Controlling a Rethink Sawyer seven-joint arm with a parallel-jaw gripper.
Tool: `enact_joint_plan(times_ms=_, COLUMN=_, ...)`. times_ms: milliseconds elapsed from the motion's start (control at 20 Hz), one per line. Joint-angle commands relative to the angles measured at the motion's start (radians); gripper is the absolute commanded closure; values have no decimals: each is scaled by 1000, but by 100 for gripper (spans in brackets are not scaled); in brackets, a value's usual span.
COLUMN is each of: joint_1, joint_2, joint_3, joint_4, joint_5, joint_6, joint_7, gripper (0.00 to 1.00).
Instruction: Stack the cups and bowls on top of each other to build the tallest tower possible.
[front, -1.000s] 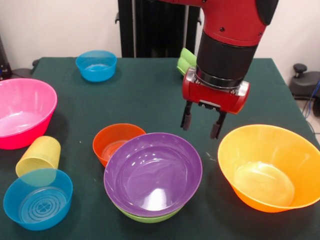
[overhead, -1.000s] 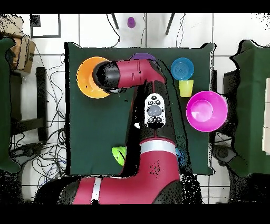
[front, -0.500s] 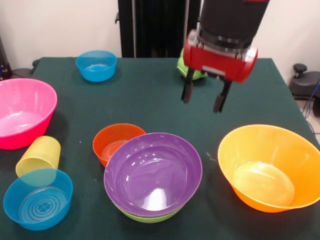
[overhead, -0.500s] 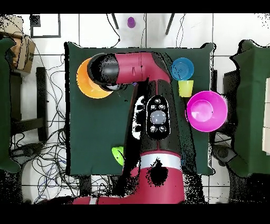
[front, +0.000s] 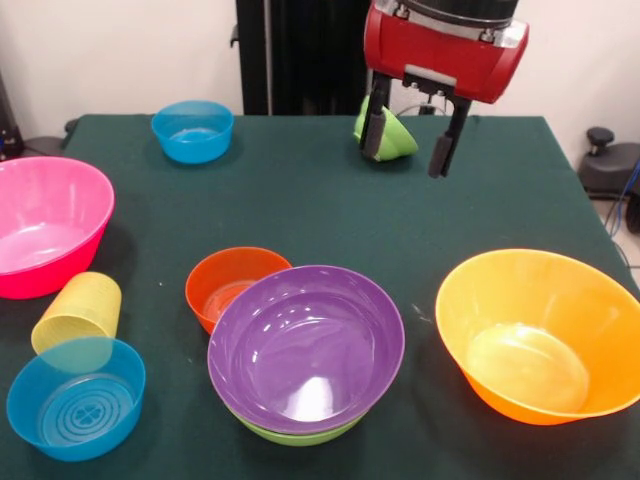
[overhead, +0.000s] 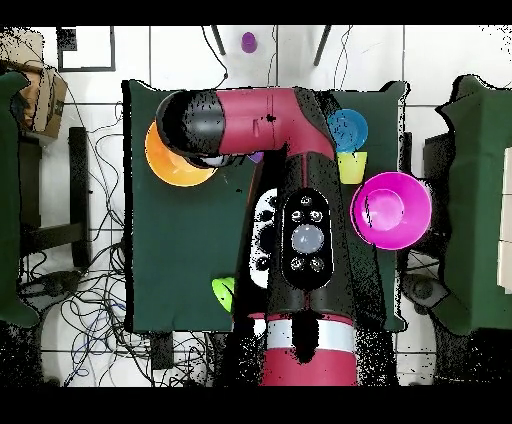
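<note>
I see my gripper raised at the near side, fingers spread and empty, well in front of a lime green bowl, the purple bowl near.

My front camera sits low and close at the table's near edge, looking across the green cloth toward the far edge. My overhead camera hangs high, looking straight down at the whole table and the floor around it. Both share the tabletop, turned half round between them.
</note>
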Motion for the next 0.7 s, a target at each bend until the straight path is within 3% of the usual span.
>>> enact_joint_plan(times_ms=50, joint_1=19, joint_2=65, joint_3=62, joint_4=-58, joint_5=-13, joint_6=81, joint_7=-29, gripper=0)
enact_joint_plan(times_ms=350, joint_1=56, joint_2=112, joint_3=48, joint_4=-136, joint_5=4, joint_6=140, joint_7=45, gripper=0)
enact_joint_plan(times_ms=700, joint_1=75, joint_2=127, joint_3=32, joint_4=-164, joint_5=17, joint_6=161, joint_7=70, gripper=0)
